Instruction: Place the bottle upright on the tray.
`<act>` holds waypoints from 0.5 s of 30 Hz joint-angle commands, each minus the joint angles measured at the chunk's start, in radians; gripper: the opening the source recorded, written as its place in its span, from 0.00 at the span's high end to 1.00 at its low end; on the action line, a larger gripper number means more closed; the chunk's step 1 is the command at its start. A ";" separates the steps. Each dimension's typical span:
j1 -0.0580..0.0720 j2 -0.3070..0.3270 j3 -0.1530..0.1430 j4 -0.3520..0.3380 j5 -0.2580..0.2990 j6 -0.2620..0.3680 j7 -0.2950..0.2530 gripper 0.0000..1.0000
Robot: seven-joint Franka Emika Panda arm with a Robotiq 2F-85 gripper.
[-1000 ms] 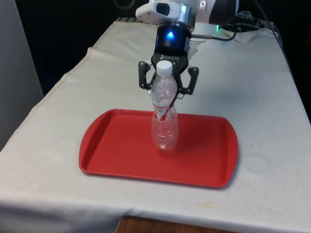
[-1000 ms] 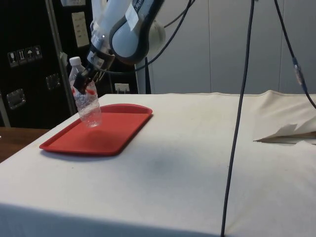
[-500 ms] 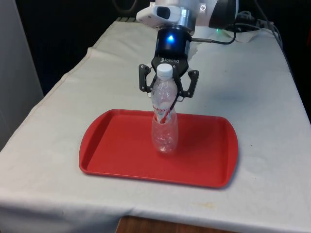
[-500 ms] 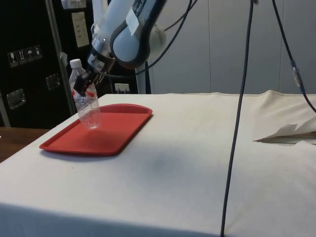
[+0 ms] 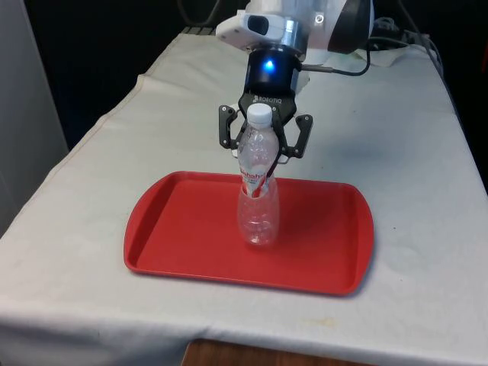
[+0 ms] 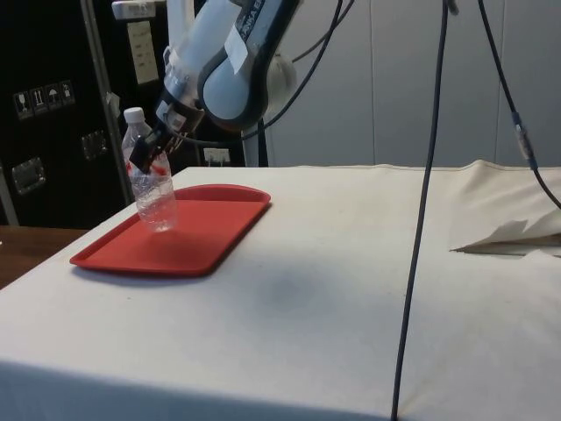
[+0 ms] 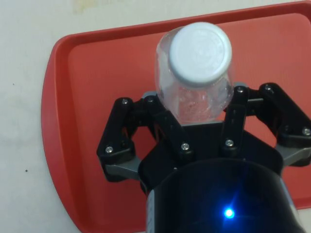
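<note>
A clear plastic bottle (image 5: pixel 258 183) with a white cap and a red label stands on the red tray (image 5: pixel 175 229), near its middle and leaning slightly. My gripper (image 5: pixel 264 162) is behind it, shut on the bottle's body at label height. From the side the bottle (image 6: pixel 149 180) tilts a little away from the arm, its base on the tray (image 6: pixel 202 232), with the gripper (image 6: pixel 152 158) at its upper half. The wrist view looks down on the cap and the bottle (image 7: pixel 194 73), with a finger pressed on either side and the tray (image 7: pixel 97 73) below.
The tray lies near the table's front edge in the front view. A dark cable (image 6: pixel 421 219) hangs across the side view. Folded cloth (image 6: pixel 504 235) lies far from the tray. Cables (image 5: pixel 381 42) lie at the table's far end.
The gripper and bottle have shifted slightly toward the table's front edge, and the bottle's base sits a little further forward on the tray.
</note>
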 commanded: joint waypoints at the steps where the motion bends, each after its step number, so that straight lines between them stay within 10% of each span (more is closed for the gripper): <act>1: 0.002 0.004 -0.003 0.003 0.002 0.010 0.002 1.00; 15: 0.000 0.013 0.000 0.008 0.001 0.013 0.001 1.00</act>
